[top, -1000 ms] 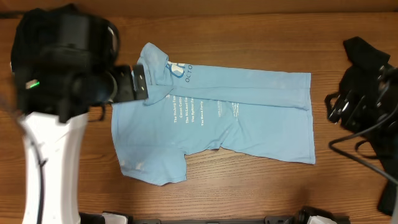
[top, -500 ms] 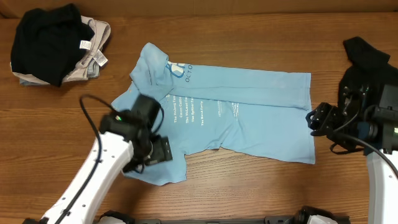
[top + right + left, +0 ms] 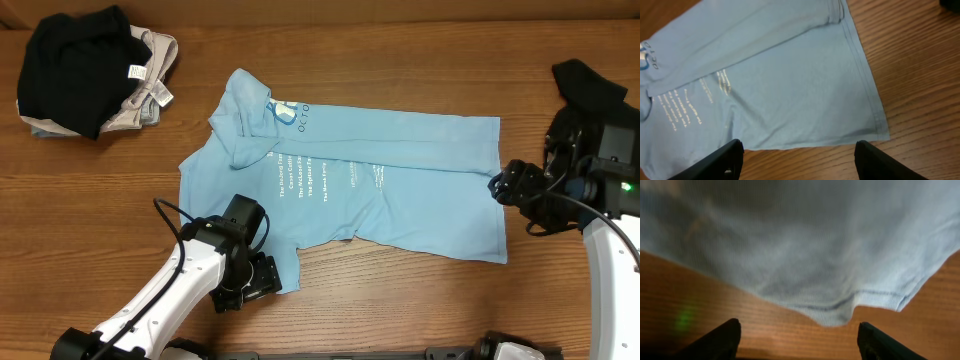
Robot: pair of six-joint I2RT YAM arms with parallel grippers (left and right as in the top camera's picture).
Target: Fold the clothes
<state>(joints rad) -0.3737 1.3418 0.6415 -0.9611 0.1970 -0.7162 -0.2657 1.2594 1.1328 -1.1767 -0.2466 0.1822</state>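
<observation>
The light blue T-shirt point(image 3: 340, 180) lies spread on the wooden table, its lettering facing up and one long edge folded over. My left gripper point(image 3: 266, 279) is at the shirt's front left corner, hiding part of it. In the left wrist view the gripper point(image 3: 797, 341) is open over bare wood, with the shirt's stitched edge point(image 3: 840, 307) just ahead of the fingertips point(image 3: 722, 337). My right gripper point(image 3: 498, 188) is at the shirt's right edge. In the right wrist view it point(image 3: 797, 160) is open above wood, with the shirt's hem corner point(image 3: 875, 127) just ahead.
A pile of black point(image 3: 65, 65) and beige-grey point(image 3: 148, 85) clothes sits at the back left corner. Another black garment point(image 3: 588, 88) lies at the far right, behind my right arm. The table's front edge runs just below my left arm.
My left arm swung from the back left pile down to the shirt's front left corner. My right arm came in from the right to the shirt's right edge.
</observation>
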